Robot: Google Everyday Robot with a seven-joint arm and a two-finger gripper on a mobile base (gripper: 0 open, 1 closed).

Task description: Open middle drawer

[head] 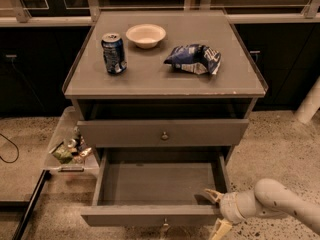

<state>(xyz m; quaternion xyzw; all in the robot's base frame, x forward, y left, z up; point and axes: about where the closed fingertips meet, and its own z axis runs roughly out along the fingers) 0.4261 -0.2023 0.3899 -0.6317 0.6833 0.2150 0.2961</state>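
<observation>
The middle drawer (155,215) is pulled far out of the grey cabinet and its inside is bare. A small metal knob (164,223) sits at the centre of its front. My gripper (218,212) is at the right end of that drawer front. One fingertip (213,194) is inside the drawer and the other is in front of the panel, low down. The fingers are spread apart. The taller top drawer (163,132) stands slightly out above it. The lowest drawer is hidden beneath.
On the cabinet top (165,79) stand a blue soda can (114,53), a white bowl (145,35) and a blue chip bag (194,59). A clear bin of small items (70,149) sits on the floor to the left. A white post (310,104) stands at the right.
</observation>
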